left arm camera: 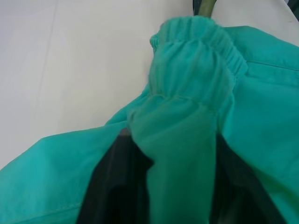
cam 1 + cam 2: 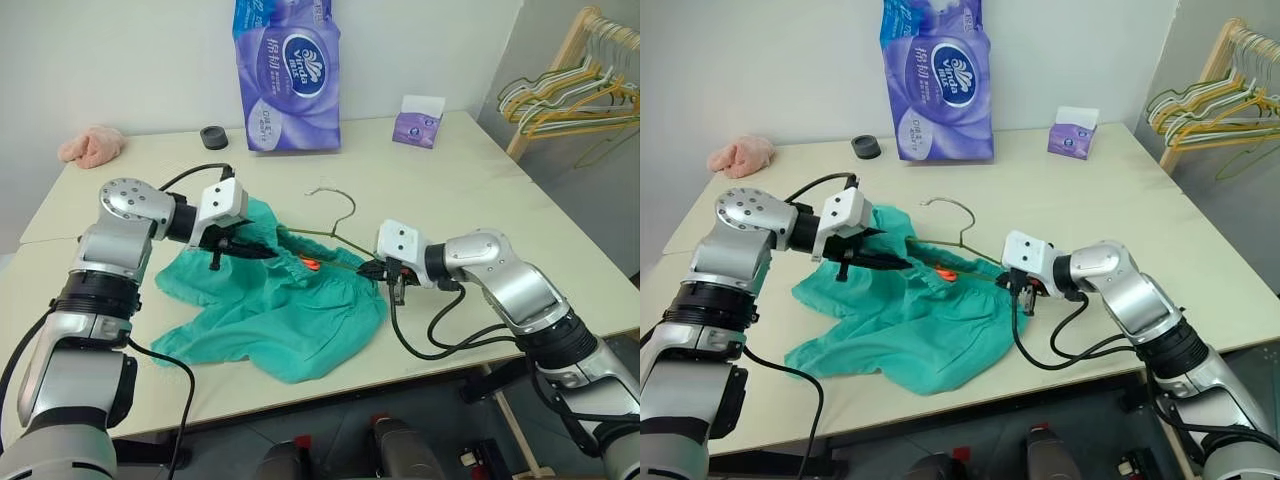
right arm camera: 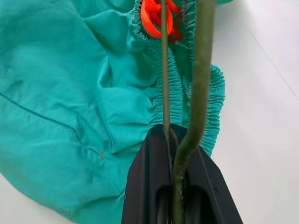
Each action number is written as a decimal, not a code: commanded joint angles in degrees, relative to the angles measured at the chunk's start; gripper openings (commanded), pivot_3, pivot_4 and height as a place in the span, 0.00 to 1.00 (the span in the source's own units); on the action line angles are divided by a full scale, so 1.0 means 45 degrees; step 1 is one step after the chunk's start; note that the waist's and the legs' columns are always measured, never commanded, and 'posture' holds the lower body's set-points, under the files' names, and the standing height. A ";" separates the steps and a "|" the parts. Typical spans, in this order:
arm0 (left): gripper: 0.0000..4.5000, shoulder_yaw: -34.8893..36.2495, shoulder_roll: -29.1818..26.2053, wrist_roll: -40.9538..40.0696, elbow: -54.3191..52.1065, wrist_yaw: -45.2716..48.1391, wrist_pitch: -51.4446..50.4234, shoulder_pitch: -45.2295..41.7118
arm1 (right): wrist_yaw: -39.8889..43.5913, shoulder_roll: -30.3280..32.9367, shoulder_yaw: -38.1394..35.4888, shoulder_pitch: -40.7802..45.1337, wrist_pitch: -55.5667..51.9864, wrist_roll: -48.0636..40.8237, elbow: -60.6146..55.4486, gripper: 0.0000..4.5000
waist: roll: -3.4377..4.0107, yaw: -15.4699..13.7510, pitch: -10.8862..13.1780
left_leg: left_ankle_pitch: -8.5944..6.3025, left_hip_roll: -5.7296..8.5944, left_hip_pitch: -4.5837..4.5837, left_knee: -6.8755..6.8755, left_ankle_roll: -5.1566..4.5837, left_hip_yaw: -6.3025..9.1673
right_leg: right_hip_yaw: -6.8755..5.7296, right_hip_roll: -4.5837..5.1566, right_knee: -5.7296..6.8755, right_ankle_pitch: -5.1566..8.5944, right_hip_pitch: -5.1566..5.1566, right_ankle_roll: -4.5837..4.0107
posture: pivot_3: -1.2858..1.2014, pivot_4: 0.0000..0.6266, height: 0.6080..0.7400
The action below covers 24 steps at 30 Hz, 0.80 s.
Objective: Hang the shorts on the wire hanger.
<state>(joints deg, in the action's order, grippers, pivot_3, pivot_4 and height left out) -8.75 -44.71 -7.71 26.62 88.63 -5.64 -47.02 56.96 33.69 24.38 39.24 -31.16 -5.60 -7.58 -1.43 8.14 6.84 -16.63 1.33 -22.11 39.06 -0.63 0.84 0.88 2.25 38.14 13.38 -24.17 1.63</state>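
On the left, the left gripper (image 2: 243,248) pinches a bunched fold of the waistband of the shorts (image 2: 275,310), its black fingers (image 1: 117,186) wrapped in teal cloth. The shorts lie crumpled near the front of the table (image 2: 450,190), between the two arms. The hanger (image 2: 335,225) lies partly in the waist opening, hook pointing away from the robot. On the right, the right gripper (image 2: 383,270) is clenched on the hanger's corner, the wire running between its fingers.

The step in hand looks like threading the hanger into the waist. Next, the left gripper probably has to keep hold of the waistband while the right lets go of the hanger and pulls back.

A pink cloth (image 2: 92,146), black roll (image 2: 214,136), tissue pack (image 2: 287,75) and tissue box (image 2: 418,121) sit well apart at the back; nothing blocks the work. The orange drawstring (image 3: 159,18) lies against the wire and could snag.
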 commanded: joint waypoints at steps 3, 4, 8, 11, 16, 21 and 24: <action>0.01 -0.0003 0.0126 -0.0215 -0.0890 0.0096 -0.0280 0.0111 | 0.0587 -0.0375 -0.0342 0.0152 0.1640 -0.0358 -0.0636 0.00 | -0.0011 -0.0004 -0.0008 | 0.0000 -0.0001 0.0001 0.0001 0.0000 0.0002 | 0.0001 0.0000 -0.0001 0.0000 0.0001 0.0000 | 0.45 0.07 1.00; 0.01 0.0012 0.0135 -0.0208 -0.0933 0.0100 -0.0317 0.0136 | 0.0802 -0.0411 -0.0370 0.0101 0.1907 -0.0502 -0.0640 0.00 | -0.0016 -0.0004 -0.0012 | 0.0000 0.0000 0.0001 0.0001 0.0000 0.0002 | 0.0000 0.0000 -0.0001 0.0000 0.0001 0.0000 | 0.45 0.07 1.00; 0.01 0.0037 0.0142 -0.0123 -0.0998 0.0064 -0.0335 0.0218 | 0.1767 0.0068 -0.0249 -0.0146 0.3406 -0.0336 -0.0387 0.00 | -0.0016 -0.0011 -0.0013 | -0.0001 0.0000 0.0001 0.0001 -0.0001 0.0002 | -0.0001 -0.0001 -0.0001 0.0000 0.0002 0.0000 | 0.45 0.08 1.00; 0.00 0.0049 0.0112 -0.0055 -0.1035 0.0008 -0.0320 0.0276 | 0.1728 0.0297 -0.0641 -0.0215 0.4344 -0.0100 0.0407 0.05 | -0.0023 -0.0012 -0.0018 | -0.0001 0.0000 0.0003 0.0003 -0.0002 0.0002 | -0.0002 0.0000 -0.0004 0.0000 0.0008 0.0000 | 0.45 0.08 1.00; 0.00 0.0121 0.0039 -0.0055 -0.1145 -0.0170 -0.0400 0.0458 | 0.1687 0.1099 -0.1752 -0.0214 0.4800 0.0070 0.1403 0.39 | -0.0022 0.0003 -0.0018 | 0.0000 -0.0004 0.0005 0.0003 -0.0001 0.0003 | 0.0001 -0.0003 0.0001 0.0000 0.0006 0.0000 | 0.45 0.09 1.00; 0.00 0.0266 -0.0041 -0.0243 -0.1455 -0.0494 -0.0702 0.0756 | 0.1383 0.2683 -0.3018 -0.1260 0.4797 0.0125 0.1605 0.76 | -0.0024 -0.0092 -0.0019 | -0.0002 0.0003 0.0004 0.0009 -0.0004 0.0000 | 0.0002 0.0005 -0.0006 0.0000 0.0014 0.0000 | 0.45 0.10 1.00; 0.00 0.0550 -0.0053 -0.0405 -0.1413 -0.0902 -0.0944 0.0843 | 0.1258 0.3372 -0.4250 -0.2867 0.3827 -0.0710 0.0821 0.90 | -0.0025 -0.0119 -0.0019 | -0.0004 0.0001 0.0004 0.0008 -0.0008 0.0002 | 0.0000 0.0004 -0.0006 0.0001 0.0016 0.0000 | 0.45 0.11 1.00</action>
<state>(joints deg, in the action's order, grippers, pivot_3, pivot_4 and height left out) -8.97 -44.26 -7.93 22.03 85.98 -9.23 -42.63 63.34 48.00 9.53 28.80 -11.60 -5.89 -0.28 -1.55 7.61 6.75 -16.65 1.33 -22.09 39.09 -0.67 0.84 0.89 2.27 38.12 13.38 -24.09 1.64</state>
